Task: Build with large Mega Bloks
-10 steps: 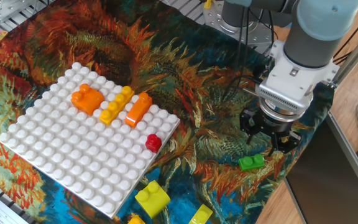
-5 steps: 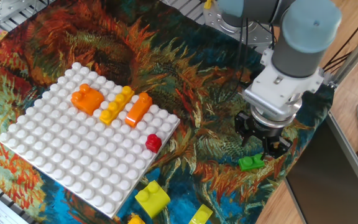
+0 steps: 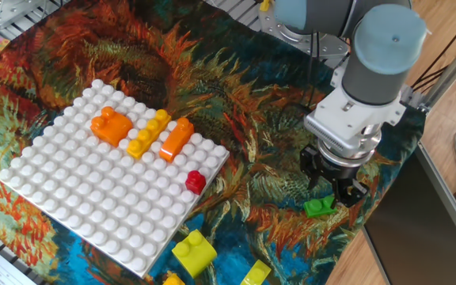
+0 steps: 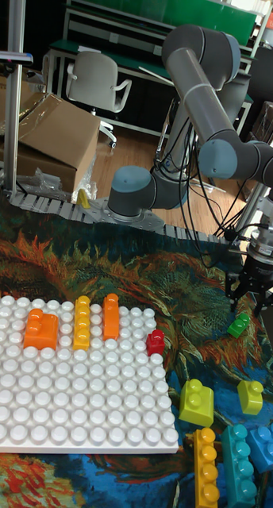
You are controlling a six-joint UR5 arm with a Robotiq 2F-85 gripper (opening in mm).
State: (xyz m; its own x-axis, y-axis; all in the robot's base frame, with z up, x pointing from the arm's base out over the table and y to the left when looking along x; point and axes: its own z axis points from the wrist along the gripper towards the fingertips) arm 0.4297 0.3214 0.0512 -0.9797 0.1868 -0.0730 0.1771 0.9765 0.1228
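Note:
A small green brick (image 3: pixel 320 207) (image 4: pixel 239 324) lies on the patterned cloth at the right. My gripper (image 3: pixel 329 185) (image 4: pixel 251 302) hangs just above it, open, its dark fingers spread and holding nothing. On the white baseplate (image 3: pixel 93 206) (image 4: pixel 81 405) stand an orange two-level brick (image 3: pixel 111 125) (image 4: pixel 41 329), a yellow bar (image 3: pixel 149 133) (image 4: pixel 82 321), an orange bar (image 3: pixel 176 138) (image 4: pixel 111 316) and, near the right edge, a red one-stud cube (image 3: pixel 195 181) (image 4: pixel 155 342).
Loose bricks lie by the front edge: a lime brick (image 3: pixel 194 252) (image 4: pixel 197 401), a smaller lime one (image 4: pixel 249 395), a yellow bar (image 4: pixel 205 464) and teal bricks (image 4: pixel 248 460). A grey panel (image 3: pixel 418 229) borders the cloth on the right.
The gripper has moved a little lower, now closer over the green brick. The bricks have not moved.

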